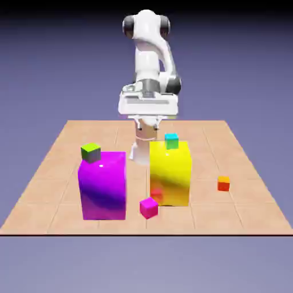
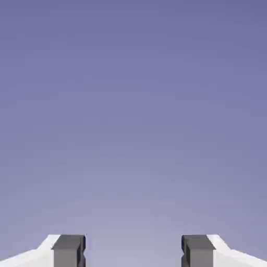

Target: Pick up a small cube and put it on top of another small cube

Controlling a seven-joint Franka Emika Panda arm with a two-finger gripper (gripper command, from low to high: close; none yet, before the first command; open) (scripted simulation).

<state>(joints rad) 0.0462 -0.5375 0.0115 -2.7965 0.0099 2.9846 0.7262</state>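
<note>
The small cube (image 1: 224, 183), orange with a redder side, lies on the tiled table toward the exterior view's right, apart from the big blocks. My gripper (image 1: 147, 130) hangs behind the yellow block, far from that cube. In the hand view my gripper (image 2: 133, 253) is open, its two grey fingertips (image 2: 68, 251) wide apart with only the plain backdrop between them; no cube shows there. A tiny magenta cube (image 1: 149, 207) sits in front of the yellow block, and its red reflection shows on that block's lower front.
A big purple block (image 1: 103, 184) and a big yellow block (image 1: 170, 173) stand side by side mid-table. A small green cube (image 1: 90, 151) shows at the purple block's top left corner. A small cyan-green cube (image 1: 171, 140) sits atop the yellow block.
</note>
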